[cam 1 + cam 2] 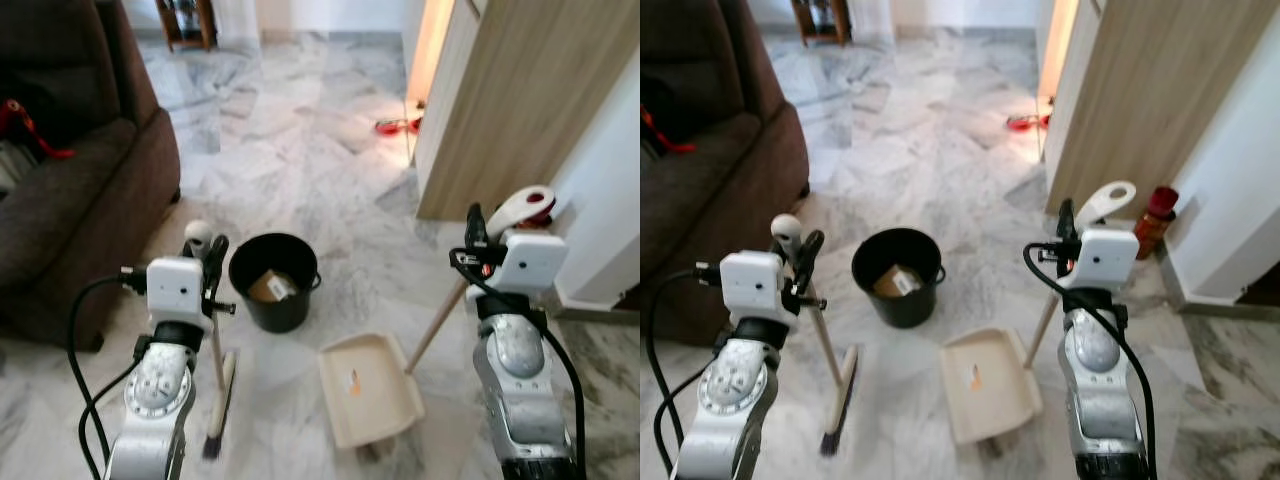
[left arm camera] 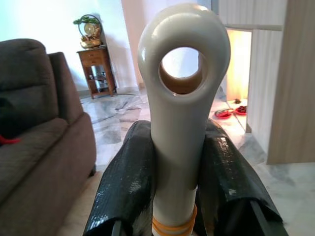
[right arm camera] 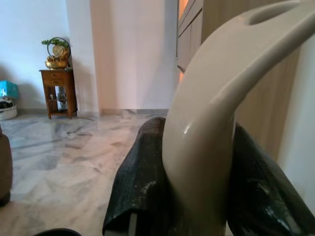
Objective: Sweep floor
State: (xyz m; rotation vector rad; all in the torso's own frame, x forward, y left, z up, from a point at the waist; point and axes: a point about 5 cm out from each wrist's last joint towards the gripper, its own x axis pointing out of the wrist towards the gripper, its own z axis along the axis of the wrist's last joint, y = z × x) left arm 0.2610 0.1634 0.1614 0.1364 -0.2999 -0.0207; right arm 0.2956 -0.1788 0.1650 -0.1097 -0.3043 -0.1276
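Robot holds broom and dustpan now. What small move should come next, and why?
Probably tip the dustpan into the black bucket: a small orange scrap lies on it, the bucket stands just beside, and the right gripper is shut on its handle. The left gripper holds the broom upright.

Open marble floor (image 1: 300, 130) is stretching far ahead, giving free passage up the middle. Brown sofa (image 1: 70, 190) is blocking the left side. Wooden cabinet (image 1: 520, 100) and white wall (image 1: 610, 200) are closing off the right. Black bucket (image 1: 273, 280) is standing near centre, dustpan (image 1: 368, 388) lying just right of it, broom head (image 1: 222, 400) lying to its left; narrow gaps are running between them.
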